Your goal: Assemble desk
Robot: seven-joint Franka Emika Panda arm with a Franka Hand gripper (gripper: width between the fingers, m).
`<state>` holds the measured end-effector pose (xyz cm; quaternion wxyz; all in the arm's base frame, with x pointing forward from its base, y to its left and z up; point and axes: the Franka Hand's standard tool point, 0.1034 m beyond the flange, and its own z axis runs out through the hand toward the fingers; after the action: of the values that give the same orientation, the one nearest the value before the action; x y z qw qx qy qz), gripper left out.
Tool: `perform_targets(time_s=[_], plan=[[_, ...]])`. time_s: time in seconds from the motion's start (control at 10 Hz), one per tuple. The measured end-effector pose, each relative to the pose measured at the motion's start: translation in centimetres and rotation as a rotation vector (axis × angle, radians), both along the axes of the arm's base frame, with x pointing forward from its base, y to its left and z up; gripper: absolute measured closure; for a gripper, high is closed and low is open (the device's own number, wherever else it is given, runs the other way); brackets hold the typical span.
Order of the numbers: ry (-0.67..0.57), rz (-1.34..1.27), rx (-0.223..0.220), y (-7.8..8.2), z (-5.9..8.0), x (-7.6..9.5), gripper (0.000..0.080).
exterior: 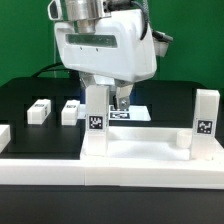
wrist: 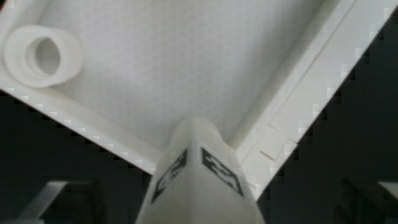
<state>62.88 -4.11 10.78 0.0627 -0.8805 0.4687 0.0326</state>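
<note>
Black table [exterior: 170, 100] under the whole scene. The desk panel [wrist: 196, 70] lies flat on it, rim up, directly below my wrist; in the exterior view it sits along the near side.

My gripper [wrist: 206, 198] is spread wide. One finger [wrist: 54, 200] shows blurred off to the side, and both fingers stand apart from the upright leg [wrist: 196, 165] between them. That leg stands by the panel's corner rim, tags showing on two faces.

A second upright leg [exterior: 207, 120] stands at the panel's end on the exterior view's right.

On the table at the exterior view's left lie a loose leg [exterior: 40, 110] and a second loose leg [exterior: 70, 112], near each other, not touching.

A round socket [wrist: 39, 55] is set in the panel's floor.
</note>
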Motion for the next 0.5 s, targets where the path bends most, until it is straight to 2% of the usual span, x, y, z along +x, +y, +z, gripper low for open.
perform_targets(time_s=[0.1, 0.2, 0.3, 0.4, 0.5], plan=[[-0.008, 0.105, -0.010, -0.1, 0.0, -0.1, 0.0151], [0.000, 0.314, -0.067, -0.3, 0.1, -0.2, 0.0151], [-0.010, 0.526, -0.092, -0.5, 0.1, -0.2, 0.0151], [-0.025, 0.650, -0.091, -1.0, -0.1, -0.1, 0.0151], [-0.027, 0.653, -0.092, -1.2, 0.0, -0.1, 0.0151]])
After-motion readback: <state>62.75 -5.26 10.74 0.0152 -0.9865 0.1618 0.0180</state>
